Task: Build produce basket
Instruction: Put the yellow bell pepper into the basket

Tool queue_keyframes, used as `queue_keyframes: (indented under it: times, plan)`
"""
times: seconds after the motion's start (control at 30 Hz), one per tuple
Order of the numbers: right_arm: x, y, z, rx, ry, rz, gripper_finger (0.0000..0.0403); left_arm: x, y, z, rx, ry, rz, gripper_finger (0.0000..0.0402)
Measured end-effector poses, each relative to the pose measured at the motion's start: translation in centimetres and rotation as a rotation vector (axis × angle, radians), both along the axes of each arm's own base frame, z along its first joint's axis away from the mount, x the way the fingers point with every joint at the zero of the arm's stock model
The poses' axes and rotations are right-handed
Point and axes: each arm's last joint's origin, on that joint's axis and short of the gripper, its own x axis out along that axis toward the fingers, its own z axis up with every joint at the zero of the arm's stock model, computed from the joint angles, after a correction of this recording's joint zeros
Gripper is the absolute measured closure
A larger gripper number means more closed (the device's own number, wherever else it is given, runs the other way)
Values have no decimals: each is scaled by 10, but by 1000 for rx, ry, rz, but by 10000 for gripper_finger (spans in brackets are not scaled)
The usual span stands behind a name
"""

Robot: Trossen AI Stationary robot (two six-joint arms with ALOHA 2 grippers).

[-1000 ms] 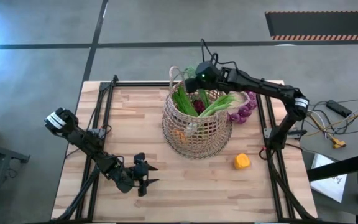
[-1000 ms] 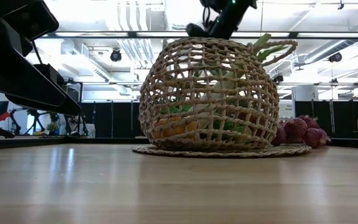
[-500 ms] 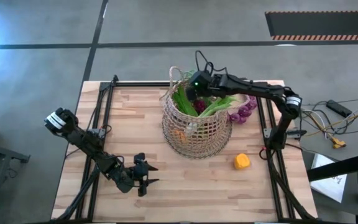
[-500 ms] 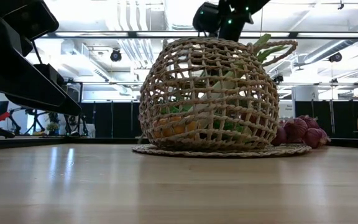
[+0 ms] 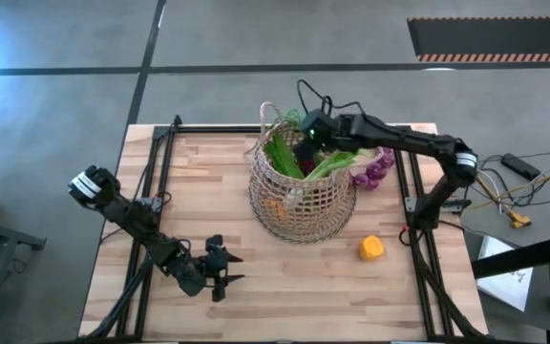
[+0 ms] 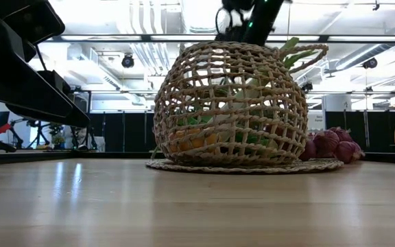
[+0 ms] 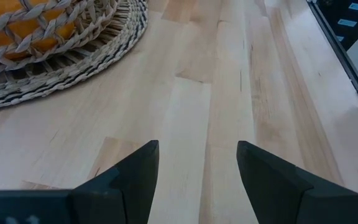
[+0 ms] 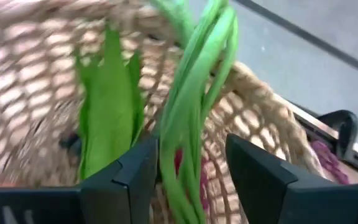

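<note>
Two items outside: yellow pepper (image 5: 371, 248) near right edge, red onions (image 5: 374, 170) behind. Right gripper (image 5: 306, 150) over basket (image 5: 302, 196), released, nearer both. Left gripper (image 5: 220, 269) unclenched, idle at front edge of surface (image 5: 199, 191).

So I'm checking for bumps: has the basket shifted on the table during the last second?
No. In the high view the basket sits at the same spot on the table; in the low view it is unchanged against its woven mat.
</note>
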Motion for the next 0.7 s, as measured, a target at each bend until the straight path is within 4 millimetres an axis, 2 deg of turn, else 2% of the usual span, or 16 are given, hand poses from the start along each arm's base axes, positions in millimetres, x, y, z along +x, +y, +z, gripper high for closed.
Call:
queue_keyframes:
  times: [0.07,0.17,0.37,0.57,0.7]
  plan:
    - [-3,22,7,-33,25,68,219,0,0,0,-1,0,1,201]
    - [-5,66,16,-149,65,139,224,0,0,0,-2,0,1,201]
    - [-17,172,31,-404,18,313,243,0,0,0,-3,-1,1,201]
    - [-47,267,28,-393,-76,557,262,0,0,0,-5,-3,1,201]
    - [-75,313,13,-296,-118,605,273,0,0,0,-5,-3,1,201]
